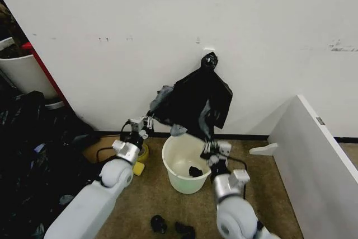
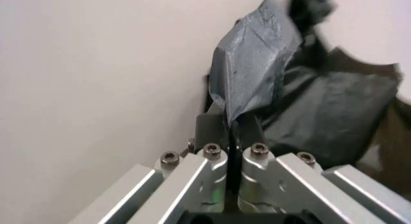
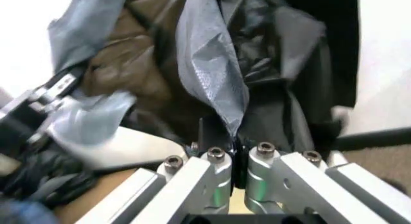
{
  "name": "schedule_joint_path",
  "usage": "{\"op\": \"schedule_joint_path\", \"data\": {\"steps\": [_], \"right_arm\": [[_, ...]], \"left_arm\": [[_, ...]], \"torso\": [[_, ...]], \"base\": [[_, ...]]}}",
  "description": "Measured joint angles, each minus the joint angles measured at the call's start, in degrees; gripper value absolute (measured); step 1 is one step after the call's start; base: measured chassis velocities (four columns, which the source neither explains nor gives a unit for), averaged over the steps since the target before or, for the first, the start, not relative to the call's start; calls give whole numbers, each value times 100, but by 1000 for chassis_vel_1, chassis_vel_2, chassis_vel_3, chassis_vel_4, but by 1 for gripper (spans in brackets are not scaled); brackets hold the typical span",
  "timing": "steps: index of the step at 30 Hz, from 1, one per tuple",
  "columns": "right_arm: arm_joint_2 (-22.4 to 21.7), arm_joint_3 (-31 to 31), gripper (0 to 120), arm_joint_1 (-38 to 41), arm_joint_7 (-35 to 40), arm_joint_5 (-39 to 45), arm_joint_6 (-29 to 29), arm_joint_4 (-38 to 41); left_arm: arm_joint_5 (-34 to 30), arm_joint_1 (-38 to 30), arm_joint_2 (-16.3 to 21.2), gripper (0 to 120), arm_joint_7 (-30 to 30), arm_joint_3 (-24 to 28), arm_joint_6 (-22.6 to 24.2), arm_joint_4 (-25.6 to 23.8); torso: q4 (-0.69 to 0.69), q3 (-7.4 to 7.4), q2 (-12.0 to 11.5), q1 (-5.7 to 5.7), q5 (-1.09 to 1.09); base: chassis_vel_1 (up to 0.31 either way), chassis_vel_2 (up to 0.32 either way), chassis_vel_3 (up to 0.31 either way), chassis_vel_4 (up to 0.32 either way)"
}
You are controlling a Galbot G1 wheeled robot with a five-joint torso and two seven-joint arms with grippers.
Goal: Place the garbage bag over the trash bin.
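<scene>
Left end effector [image 1: 146, 122] clamped on garbage bag [image 1: 196, 102] edge, left of trash bin [image 1: 185, 165] – bag held up against wall above bin. Right end effector [image 1: 211, 148] clamped on bag's lower edge – over bin's right rim.

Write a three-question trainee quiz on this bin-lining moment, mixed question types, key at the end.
1. True or false: the garbage bag already wraps the rim of the trash bin.
2. Multiple choice: how is the bag held? A) by the left gripper alone; B) by the right gripper alone; C) by both grippers, each pinching a fold of plastic; D) by neither, it lies on the floor.
3. Fill in: the bag hangs in front of the white ____, above the bin.

Key: 1 false, it is held up in the air over the bin; 2 C; 3 wall.
</scene>
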Motion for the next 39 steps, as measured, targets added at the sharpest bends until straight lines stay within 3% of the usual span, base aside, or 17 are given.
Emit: {"op": "schedule_joint_path", "data": {"steps": [2, 5, 9, 13, 21, 25, 31, 39], "right_arm": [[-26, -8, 0, -303, -81, -207, 126, 253], [-16, 58, 0, -446, -266, -348, 324, 366], [118, 354, 0, -596, -1008, -482, 829, 645], [228, 451, 0, -573, -1217, -371, 883, 767], [307, 570, 0, -612, -1652, 234, 873, 1102], [275, 501, 0, -578, -1465, 907, 446, 1360], [236, 468, 0, -348, -1095, 1615, -86, 1396], [248, 488, 0, 56, -948, 1798, -143, 972]], "left_arm": [[-32, 260, 23, 0, 8, -13, -6, -369], [-76, 333, 38, 0, 39, -20, -37, -547], [-275, 382, 114, 0, 155, -68, -36, -1067], [-592, 433, 165, 0, 197, -122, 101, -1349], [-1494, 623, 155, 0, -59, -116, 829, -1981], [-2039, 586, 140, 0, -778, -128, 1624, -2482], [-2336, 388, 126, 0, -1313, -143, 2155, -2568], [-2408, 339, -75, 0, -1470, 32, 2312, -2197]], "torso": [[0, 1, 0, 0, -2], [1, 0, 0, 0, 0], [-1, 1, 0, 0, 0], [1, 1, 0, 0, 0], [0, 2, 0, 1, -1], [0, 1, 0, 1, -1], [0, 2, 0, 1, 0], [0, 2, -1, 1, -1]], "base": [[0, 0, 0, 0], [0, 0, 0, 0], [0, 0, 0, 0], [0, 0, 0, 0], [0, 0, 0, 0], [0, 0, 0, 0], [0, 0, 0, 0], [0, 0, 0, 0]]}}
